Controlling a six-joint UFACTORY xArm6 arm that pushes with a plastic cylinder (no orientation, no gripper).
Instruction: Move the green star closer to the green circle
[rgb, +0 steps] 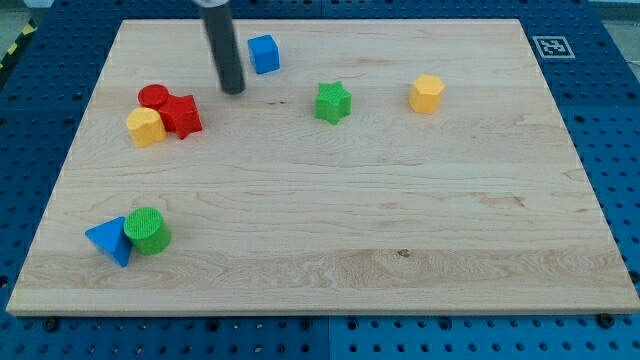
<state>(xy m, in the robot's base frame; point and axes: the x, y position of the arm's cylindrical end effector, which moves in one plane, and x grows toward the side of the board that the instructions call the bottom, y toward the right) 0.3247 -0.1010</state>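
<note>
So on the far left of the pale wooden board (330, 250), down near the front edge, there's a blue plastic triangle block (109, 240) with a green ribbed plastic circle block (148, 230) pressed right up against its right side. They're touching.

Further back on the left is a little cluster: a yellow plastic block (146, 127) with a roundish, faceted shape, a red plastic circle block (154, 97) just behind it, and a red plastic star-ish block (182, 116) on the right of both. All three are bunched together and touching.

Next over is the dark metal rod, coming down from the top of the view. There's no claw on this thing at all, so nothing to open or close and it's holding nothing. My tip (233, 91) sits on the board just right of the red cluster, not touching any block. Just right of and behind it is a blue plastic cube block (264, 54), close but apart.

Then the green plastic star block (333, 102), sitting by itself in the far half of the board, a bit right of my tip with bare wood between them. It's well apart from the green circle, which is way off to the near left.

Furthest right is a yellow plastic hexagon-looking block (426, 94), alone, right of the star.

The board rests on a blue perforated table (615, 120).
</note>
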